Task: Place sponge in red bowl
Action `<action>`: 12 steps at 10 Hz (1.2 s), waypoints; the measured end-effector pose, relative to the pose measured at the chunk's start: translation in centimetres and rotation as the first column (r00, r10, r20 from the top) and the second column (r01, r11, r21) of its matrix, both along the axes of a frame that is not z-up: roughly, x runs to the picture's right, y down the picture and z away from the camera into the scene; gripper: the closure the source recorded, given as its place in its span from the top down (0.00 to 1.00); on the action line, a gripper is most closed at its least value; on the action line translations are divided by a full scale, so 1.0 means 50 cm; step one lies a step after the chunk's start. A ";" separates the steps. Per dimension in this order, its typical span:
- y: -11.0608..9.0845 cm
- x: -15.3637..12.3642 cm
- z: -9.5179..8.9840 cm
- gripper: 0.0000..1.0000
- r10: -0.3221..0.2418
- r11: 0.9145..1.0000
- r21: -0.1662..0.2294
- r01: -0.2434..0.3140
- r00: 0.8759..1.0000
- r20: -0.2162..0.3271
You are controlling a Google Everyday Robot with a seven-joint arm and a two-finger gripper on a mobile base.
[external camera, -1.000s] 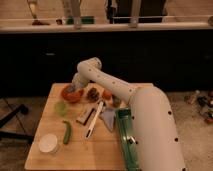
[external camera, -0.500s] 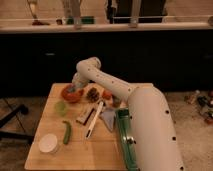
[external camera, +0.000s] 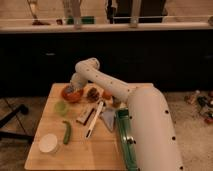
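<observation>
The red bowl (external camera: 70,94) sits at the far left of the wooden table (external camera: 80,152). My gripper (external camera: 75,89) hangs right over the bowl's far side, at the end of the white arm (external camera: 102,79), which reaches in from the right. The arm's end covers part of the bowl. I see no bluish-grey sponge on the table; it is hidden from this view.
A pale green cup (external camera: 61,107) stands just in front of the bowl. Around it lie a green vegetable (external camera: 66,132), a white round dish (external camera: 48,143), a tan-and-red flat block (external camera: 86,115), a white stick (external camera: 94,120), a grey-blue triangular piece (external camera: 108,120) and a brown lump (external camera: 93,93).
</observation>
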State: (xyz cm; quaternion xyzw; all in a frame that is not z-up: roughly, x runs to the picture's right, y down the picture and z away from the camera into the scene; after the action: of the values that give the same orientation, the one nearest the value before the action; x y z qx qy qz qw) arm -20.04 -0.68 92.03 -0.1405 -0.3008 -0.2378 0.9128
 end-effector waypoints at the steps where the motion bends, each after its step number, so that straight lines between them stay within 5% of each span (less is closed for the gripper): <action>1: 0.002 -0.005 -0.001 0.00 -0.004 1.000 0.003 0.004 1.000 0.015; 12: -0.001 -0.014 0.006 0.00 0.073 0.997 -0.008 -0.073 0.981 0.178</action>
State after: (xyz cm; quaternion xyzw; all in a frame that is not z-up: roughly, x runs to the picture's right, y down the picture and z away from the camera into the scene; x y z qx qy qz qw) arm -20.76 -0.72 92.32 -0.1085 -0.3863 -0.2154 0.8903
